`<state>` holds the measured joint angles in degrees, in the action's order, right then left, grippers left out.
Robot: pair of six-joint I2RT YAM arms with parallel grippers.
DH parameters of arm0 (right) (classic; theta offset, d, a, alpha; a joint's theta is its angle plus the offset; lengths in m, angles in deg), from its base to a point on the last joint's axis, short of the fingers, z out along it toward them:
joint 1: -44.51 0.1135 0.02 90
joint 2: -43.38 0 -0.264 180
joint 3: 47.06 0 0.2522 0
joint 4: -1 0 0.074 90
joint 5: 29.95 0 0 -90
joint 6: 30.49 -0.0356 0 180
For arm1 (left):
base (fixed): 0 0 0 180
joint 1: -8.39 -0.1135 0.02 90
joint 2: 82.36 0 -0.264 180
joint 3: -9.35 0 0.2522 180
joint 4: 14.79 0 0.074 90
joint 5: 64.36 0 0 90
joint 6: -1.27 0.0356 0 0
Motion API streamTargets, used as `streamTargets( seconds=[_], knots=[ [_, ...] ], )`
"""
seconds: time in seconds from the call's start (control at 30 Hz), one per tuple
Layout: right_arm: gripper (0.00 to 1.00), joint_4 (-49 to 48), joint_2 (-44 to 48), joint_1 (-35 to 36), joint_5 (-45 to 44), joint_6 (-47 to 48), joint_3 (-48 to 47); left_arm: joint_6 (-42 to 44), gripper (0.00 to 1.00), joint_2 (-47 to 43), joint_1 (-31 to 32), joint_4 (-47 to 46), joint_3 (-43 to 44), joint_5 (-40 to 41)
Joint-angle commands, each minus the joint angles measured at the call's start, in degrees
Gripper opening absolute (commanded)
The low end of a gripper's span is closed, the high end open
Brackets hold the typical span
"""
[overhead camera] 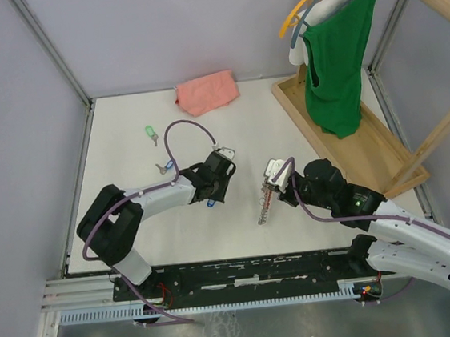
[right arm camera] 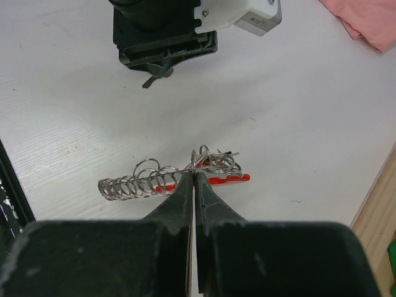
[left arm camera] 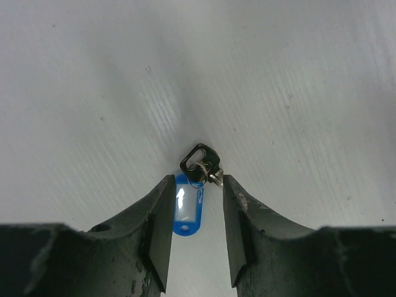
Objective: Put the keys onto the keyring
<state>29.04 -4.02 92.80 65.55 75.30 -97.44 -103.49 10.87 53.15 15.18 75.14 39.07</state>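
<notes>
A key with a dark head (left arm camera: 201, 162) and a blue plastic tag (left arm camera: 187, 207) lies flat on the white table. My left gripper (left arm camera: 197, 185) is open and straddles the tag, one finger on each side, not touching it. In the top view the left gripper (overhead camera: 210, 194) is over that blue tag (overhead camera: 211, 204). My right gripper (right arm camera: 193, 176) is shut on one ring of the keyring (right arm camera: 145, 179), a row of several silver rings on a red bar (right arm camera: 229, 179). It also shows in the top view (overhead camera: 264, 209). A green key (overhead camera: 150, 133) and a blue key (overhead camera: 163, 168) lie loose at the left.
A pink cloth (overhead camera: 206, 91) lies at the back. A wooden rack (overhead camera: 350, 135) with a green garment (overhead camera: 338, 60) on a hanger stands at the right. The left gripper's body (right arm camera: 164, 37) is close beside the right one.
</notes>
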Motion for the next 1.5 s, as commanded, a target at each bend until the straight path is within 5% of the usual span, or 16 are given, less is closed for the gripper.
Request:
streamTargets(
  seconds=[0.0,0.27,0.83,1.47],
  knots=[
    [0.01,-3.35,1.34,0.31,0.20,-0.95,-2.28,0.46,0.43,1.91,0.39,3.30,4.21,0.44],
    [0.01,-3.21,1.17,0.31,0.12,-0.86,-2.31,1.57,0.38,4.80,0.37,3.26,6.46,1.13],
    [0.01,-3.38,1.59,0.32,0.45,-0.67,-2.30,1.40,0.10,4.29,0.32,5.47,6.26,3.92],
    [0.01,-3.40,1.78,0.31,1.48,-0.41,-2.14,2.13,0.23,2.33,-0.39,7.25,6.01,8.56]
  ],
)
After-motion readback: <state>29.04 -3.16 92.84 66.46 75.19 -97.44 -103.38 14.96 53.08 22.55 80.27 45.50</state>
